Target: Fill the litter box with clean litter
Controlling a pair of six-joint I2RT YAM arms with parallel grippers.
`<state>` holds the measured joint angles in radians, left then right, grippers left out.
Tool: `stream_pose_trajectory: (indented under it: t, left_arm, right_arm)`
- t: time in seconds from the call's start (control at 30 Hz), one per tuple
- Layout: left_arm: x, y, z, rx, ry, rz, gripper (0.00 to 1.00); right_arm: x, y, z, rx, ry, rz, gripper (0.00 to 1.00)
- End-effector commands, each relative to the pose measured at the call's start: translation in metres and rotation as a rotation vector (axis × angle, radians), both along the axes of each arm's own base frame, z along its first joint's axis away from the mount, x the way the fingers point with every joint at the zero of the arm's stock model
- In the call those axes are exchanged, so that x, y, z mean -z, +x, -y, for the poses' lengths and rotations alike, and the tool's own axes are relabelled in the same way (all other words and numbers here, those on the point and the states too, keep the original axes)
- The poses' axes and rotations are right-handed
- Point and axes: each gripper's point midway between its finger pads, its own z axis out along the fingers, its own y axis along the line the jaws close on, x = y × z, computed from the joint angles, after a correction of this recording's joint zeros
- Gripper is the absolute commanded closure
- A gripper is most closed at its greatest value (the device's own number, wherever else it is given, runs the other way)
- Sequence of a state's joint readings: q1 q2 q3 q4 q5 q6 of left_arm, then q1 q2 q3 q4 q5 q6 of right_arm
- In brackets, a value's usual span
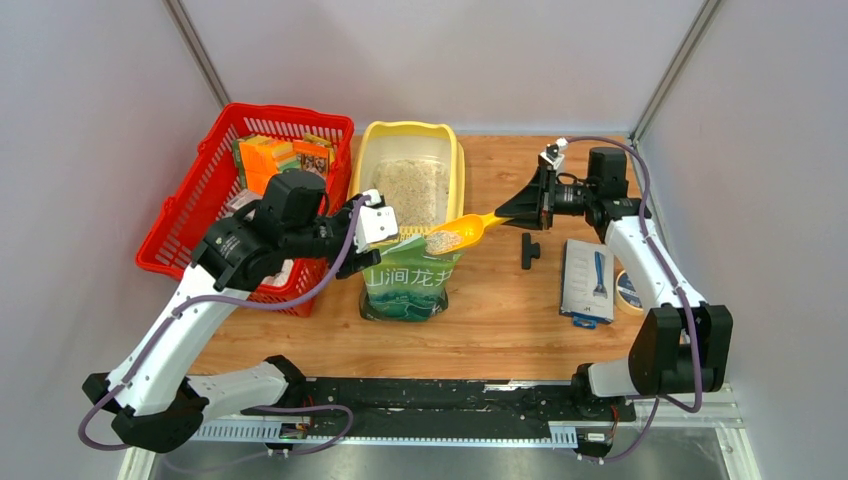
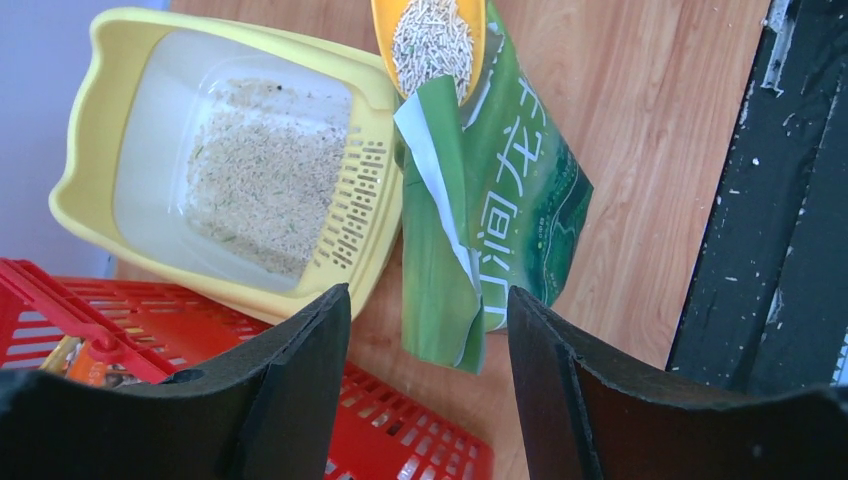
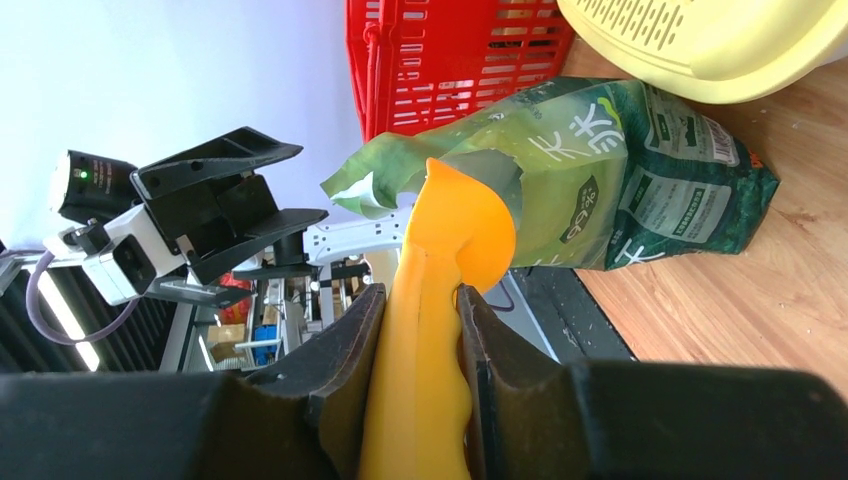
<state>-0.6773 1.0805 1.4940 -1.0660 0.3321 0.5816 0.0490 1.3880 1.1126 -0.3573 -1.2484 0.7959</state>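
Observation:
The pale yellow litter box [image 1: 457,160] [image 2: 90,130] [image 3: 700,50] stands at the back of the table. A layer of beige clean litter [image 1: 412,190] [image 2: 260,170] lies in it. In front of the box stands a green pouch [image 1: 405,288] [image 2: 510,200] [image 3: 620,170] with its top torn open. My right gripper [image 1: 522,207] [image 3: 420,292] is shut on the handle of an orange scoop [image 1: 470,230] [image 3: 455,230]. The scoop holds a heap of litter [image 1: 443,240] [image 2: 432,40] over the pouch's mouth. My left gripper [image 1: 376,250] [image 2: 428,295] hangs open by the pouch's top edge, holding nothing.
A red mesh basket [image 1: 180,230] [image 2: 400,440] [image 3: 450,60] with packets in it stands left of the box. A black T-shaped part [image 1: 528,250], a flat grey package [image 1: 588,280] and a round tin [image 1: 628,292] lie on the right. A black rail [image 1: 430,395] runs along the near edge.

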Motion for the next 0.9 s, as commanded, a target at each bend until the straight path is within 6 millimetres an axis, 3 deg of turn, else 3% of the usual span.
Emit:
stream_pose_trajectory:
  t: [0.0,0.33,0.37,0.47,0.67,0.8,0.87]
  left_arm:
    - [-0.003,-0.004,0.001,0.010,-0.021,-0.004,0.33]
    - [-0.003,0.008,0.001,-0.012,0.003,0.030,0.34]
    - [-0.003,0.008,0.001,-0.012,0.004,0.029,0.34]
    - [-0.001,0.009,-0.001,-0.019,0.011,0.026,0.34]
    - [0.004,0.009,-0.007,-0.028,0.048,0.034,0.34]
    - [0.008,0.013,-0.010,-0.033,0.074,0.043,0.34]
    - [0.009,0.015,-0.010,-0.037,0.082,0.044,0.34]
  right_arm:
    - [-0.023,-0.002,0.005,-0.046,0.037,0.053,1.00]
    - [-0.034,0.012,0.010,-0.086,0.076,0.042,1.00]
    - [-0.032,0.021,0.019,-0.052,0.076,0.031,1.00]
    - [-0.036,0.030,0.019,-0.057,0.079,0.040,1.00]
    - [-0.032,0.067,0.020,-0.053,0.084,0.027,1.00]
    - [-0.025,0.105,0.018,-0.012,0.070,0.060,1.00]
    - [-0.006,0.131,0.016,0.024,0.056,0.016,1.00]
